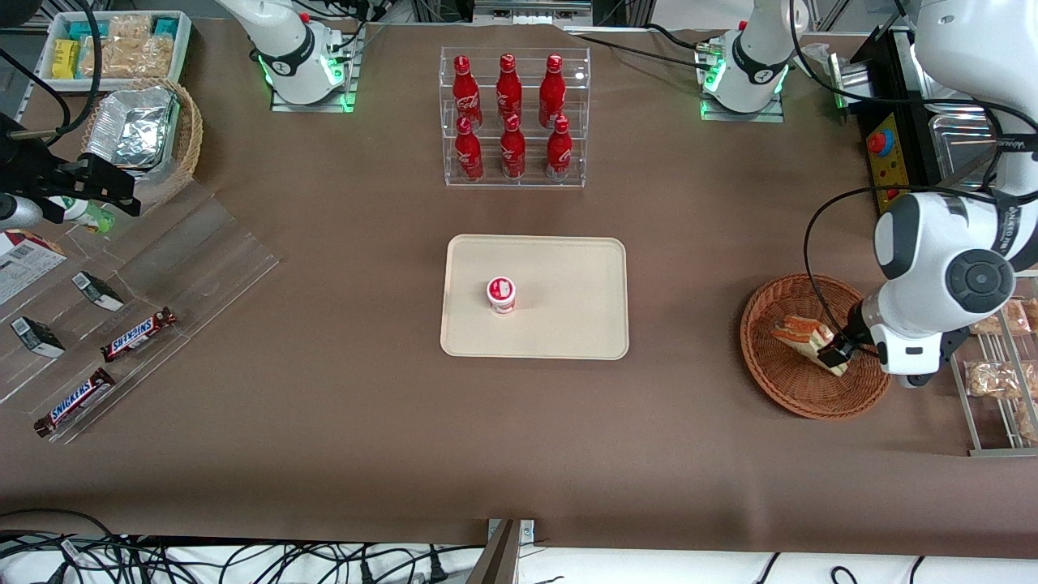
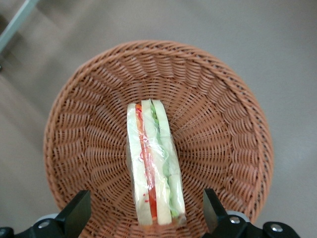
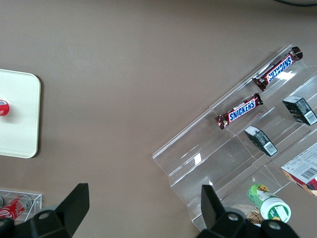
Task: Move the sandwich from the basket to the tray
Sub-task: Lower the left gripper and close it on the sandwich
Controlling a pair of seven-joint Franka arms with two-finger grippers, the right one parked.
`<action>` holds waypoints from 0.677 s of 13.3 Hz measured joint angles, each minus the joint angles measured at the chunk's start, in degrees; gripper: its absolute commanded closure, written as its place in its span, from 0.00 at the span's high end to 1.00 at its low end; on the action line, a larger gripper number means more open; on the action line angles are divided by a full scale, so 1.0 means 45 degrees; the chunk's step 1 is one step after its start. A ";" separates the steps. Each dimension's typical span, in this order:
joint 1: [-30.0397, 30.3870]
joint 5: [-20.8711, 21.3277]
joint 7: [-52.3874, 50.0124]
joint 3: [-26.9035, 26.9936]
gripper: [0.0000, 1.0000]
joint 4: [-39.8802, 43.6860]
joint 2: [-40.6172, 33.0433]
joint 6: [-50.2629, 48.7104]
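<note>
Above the sandwich in the basket, the pincer stands released; slippery wrap risks a slip before reaching the tray.

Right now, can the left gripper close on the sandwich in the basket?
Not yet: the left gripper is open over the brown wicker basket, its fingers still too high above the wrapped sandwich, nothing between.

The gripper hangs over the basket, its wrist covering the basket's rim nearest the working arm's end of the desk and one end of the sandwich. In the wrist view only the fingers' upper parts show, spread apart.
</note>
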 measured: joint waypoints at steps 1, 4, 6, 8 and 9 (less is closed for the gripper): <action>0.0000 0.0009 -0.0248 -0.0001 1.00 -0.0305 0.0028 0.0408; -0.0001 0.0013 -0.0808 -0.0001 1.00 -0.0774 0.0172 0.1111; -0.0001 0.0014 -0.0946 -0.0002 1.00 -0.1101 0.0267 0.1635; -0.0001 0.0014 -0.1006 -0.0002 0.72 -0.1399 0.0302 0.2010; -0.0001 0.0014 -0.1033 -0.0002 0.43 -0.1468 0.0308 0.2067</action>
